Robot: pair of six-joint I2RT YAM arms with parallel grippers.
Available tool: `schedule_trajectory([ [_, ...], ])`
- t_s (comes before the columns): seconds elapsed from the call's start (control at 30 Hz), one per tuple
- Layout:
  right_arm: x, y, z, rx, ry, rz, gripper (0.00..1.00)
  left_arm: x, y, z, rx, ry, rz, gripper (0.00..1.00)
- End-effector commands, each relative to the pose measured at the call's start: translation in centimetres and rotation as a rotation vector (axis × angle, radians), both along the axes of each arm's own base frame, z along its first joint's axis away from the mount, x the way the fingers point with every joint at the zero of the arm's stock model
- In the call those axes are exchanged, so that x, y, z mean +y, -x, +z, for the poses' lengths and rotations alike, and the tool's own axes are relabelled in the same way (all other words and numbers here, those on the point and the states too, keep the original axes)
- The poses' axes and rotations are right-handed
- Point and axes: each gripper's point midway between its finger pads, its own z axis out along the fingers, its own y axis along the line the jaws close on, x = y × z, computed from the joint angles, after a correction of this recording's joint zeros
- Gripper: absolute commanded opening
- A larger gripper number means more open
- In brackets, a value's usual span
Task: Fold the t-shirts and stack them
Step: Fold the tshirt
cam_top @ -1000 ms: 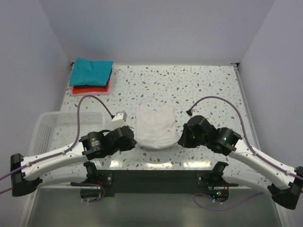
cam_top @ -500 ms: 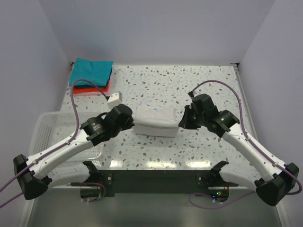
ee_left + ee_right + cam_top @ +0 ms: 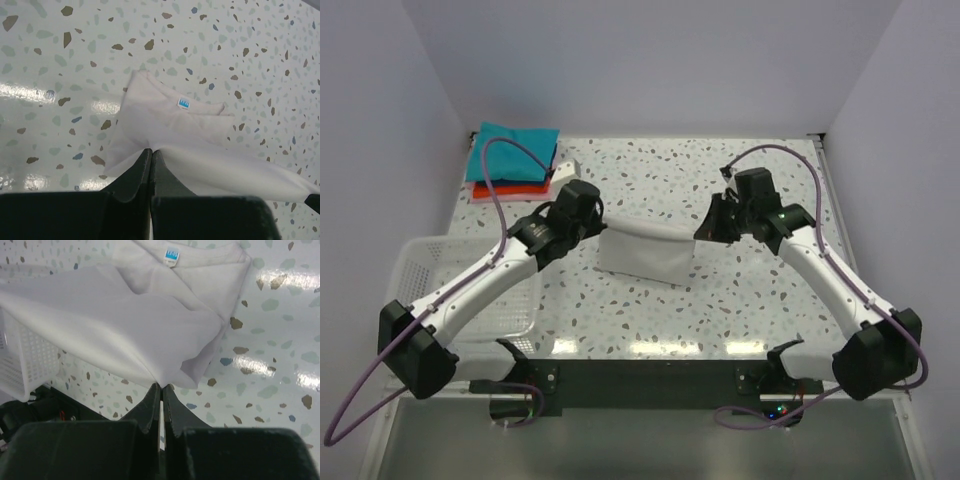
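White shirt pinched at both ends by my two pincers, mid table.

The speckled table (image 3: 750, 300) carries a white mesh basket (image 3: 415, 275) at its near left edge, under my left arm. The white shirt (image 3: 645, 255) sits mid table, strung between my pincers. The gripped fold is up and the collar end lies on the tabletop below it; how much of the cloth touches down I can't tell from above. At the far left corner a folded teal shirt (image 3: 515, 150) lies on a red-orange shirt (image 3: 505, 190), well apart from the white one. My left pincer (image 3: 151, 152) is pressed together on the shirt's left end, and my right pincer (image 3: 161, 387) is clamped on the right end. A small blue label (image 3: 183, 103) shows at the collar, facing up.
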Motion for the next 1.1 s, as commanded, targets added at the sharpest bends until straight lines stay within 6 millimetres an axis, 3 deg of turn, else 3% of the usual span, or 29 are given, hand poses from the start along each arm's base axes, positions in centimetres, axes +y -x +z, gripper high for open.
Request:
schedule_trajectory([
  [0.0,0.8,-2.4,1.5,-0.057,-0.076,0.031,0.00,-0.5,-2.9,1.2,-0.056,0.001,-0.012,0.00],
  [0.3,1.1,-6.8,-2.1,0.028,-0.119,0.020,0.00,0.6,-7.3,-2.3,0.025,-0.067,0.041,0.00],
  [0.6,1.3,-9.8,-5.6,0.096,-0.118,-0.009,0.00,0.4,-10.8,-6.4,0.113,-0.102,0.025,0.00],
  [0.87,0.6,-11.6,-7.6,0.118,-0.096,-0.054,0.00,-0.1,-12.4,-9.8,0.185,-0.109,-0.003,0.00],
  [1.07,-0.2,-12.5,-8.9,0.131,-0.051,-0.098,0.00,-1.3,-13.1,-10.7,0.196,-0.089,-0.050,0.00],
])
